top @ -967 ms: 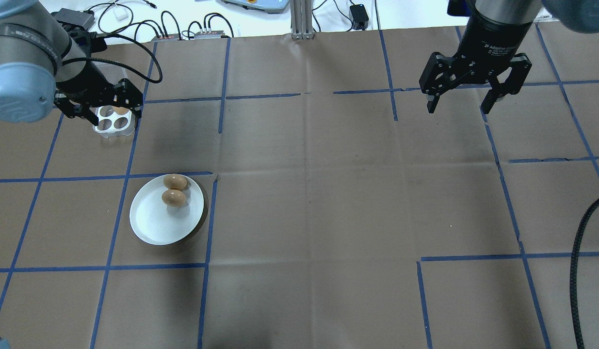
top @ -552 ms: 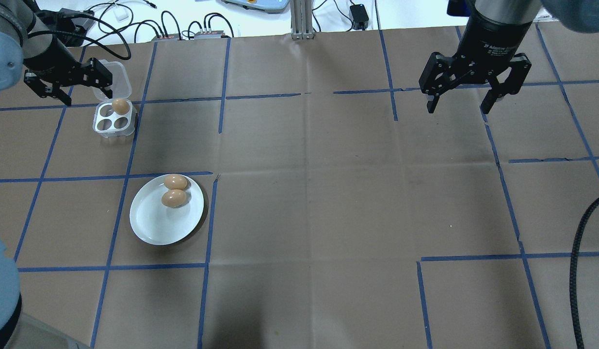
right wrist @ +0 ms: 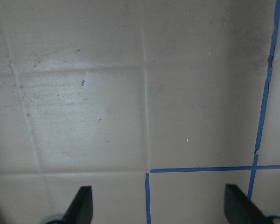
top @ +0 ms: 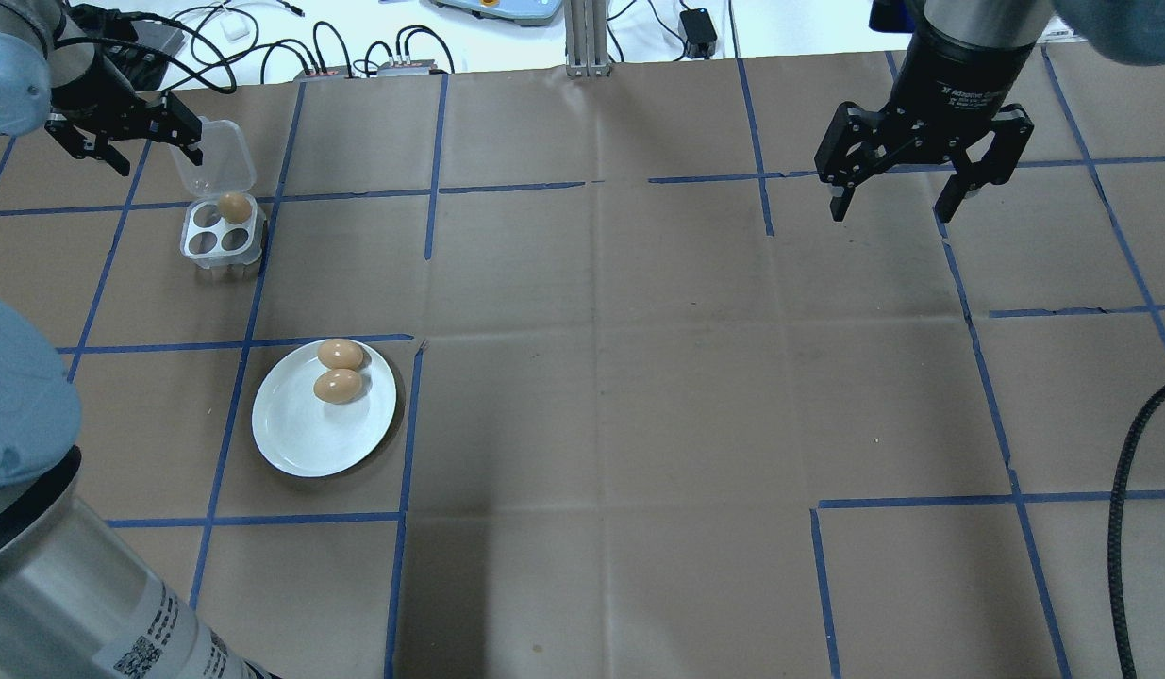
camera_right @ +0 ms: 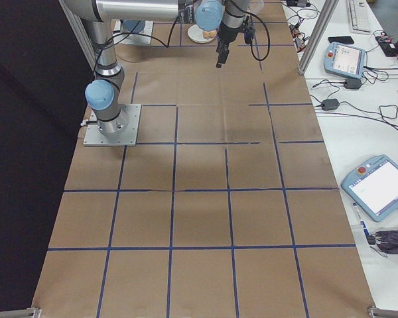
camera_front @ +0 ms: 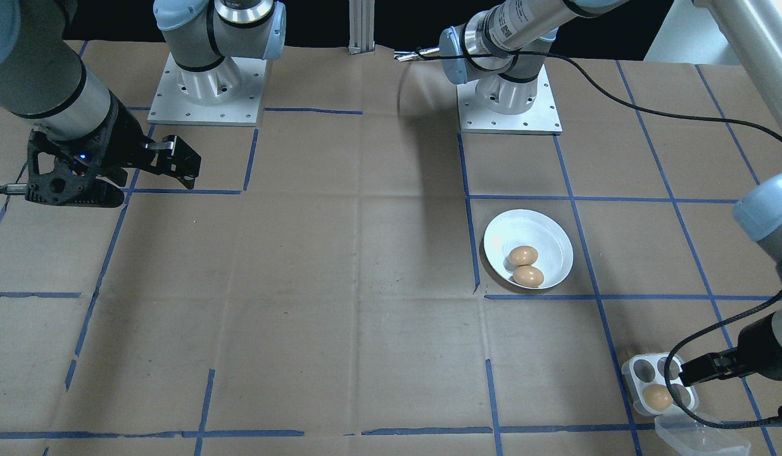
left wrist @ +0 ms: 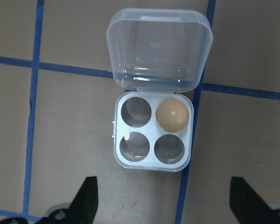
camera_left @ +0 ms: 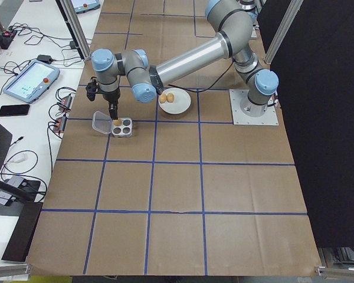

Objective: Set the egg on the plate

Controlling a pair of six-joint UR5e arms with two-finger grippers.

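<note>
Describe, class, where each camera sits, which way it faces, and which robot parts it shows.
Front-facing: across the table, facing both bases; right gripper.
Overhead: behind the robot, looking down; left gripper, round white plate.
Exterior left: table end; near left arm.
Exterior right: opposite end; near right arm.
Left wrist: straight down at square white four-hole egg tray; fingertips.
Right wrist: bare brown paper; fingertips.
Overhead and left wrist share the tray's brown egg.

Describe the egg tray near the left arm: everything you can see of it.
The egg tray is a small square white tray with rounded corners and four round wells. One brown egg sits in one of the two wells nearest the lid; the other three are empty. Its clear plastic lid is hinged open and lies back flat on the brown paper. The left pincer hovers open above it, touching nothing.
</note>
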